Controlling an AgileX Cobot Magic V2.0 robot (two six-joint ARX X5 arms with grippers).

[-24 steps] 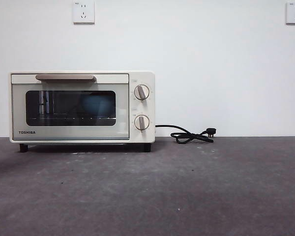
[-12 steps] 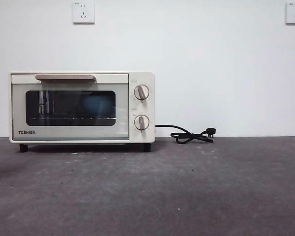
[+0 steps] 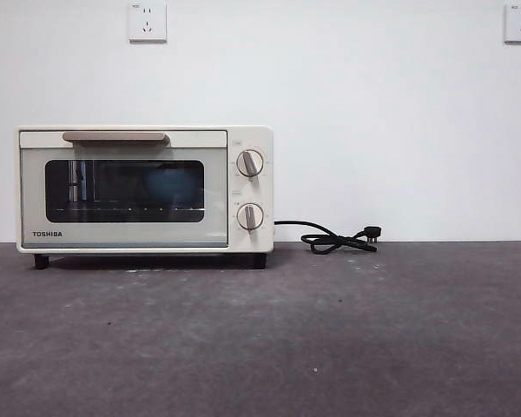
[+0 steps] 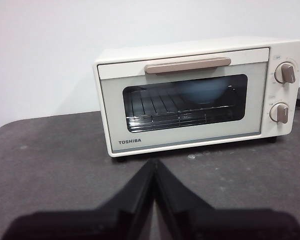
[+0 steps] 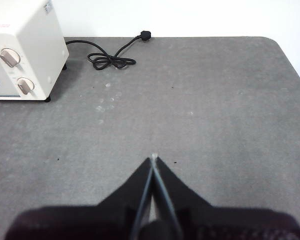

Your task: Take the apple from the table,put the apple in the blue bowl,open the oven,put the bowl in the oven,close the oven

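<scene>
Oven [image 3: 145,189]: cream-white, on the tabletop [image 3: 330,330], door closed, beige handle [image 3: 115,136] at top. Blue bowl [image 4: 202,90]: inside on the wire rack, dim through the dark glass. Apple: not discernible. Black cord [image 3: 334,237]: coiled beside the oven. Left claw [image 4: 154,167]: clenched, empty, facing the door. Right claw [image 5: 153,162]: clenched, empty, above bare tabletop.

Oven [image 3: 145,189] cream-white body, dark glass door with pale grey-green frame, black TOSHIBA lettering, beige bar handle [image 3: 115,136]. Two knobs [image 3: 250,162] beige-grey on white dials. Blue bowl [image 4: 202,90] a dim blue shape behind the glass. Wire rack inside dark metal. Cord [image 3: 334,239] black. Tabletop [image 3: 347,339] dark grey, mottled, pale specks. Wall white, white sockets [image 3: 148,21]. Left claw [image 4: 154,167] and right claw [image 5: 153,162] black.
</scene>
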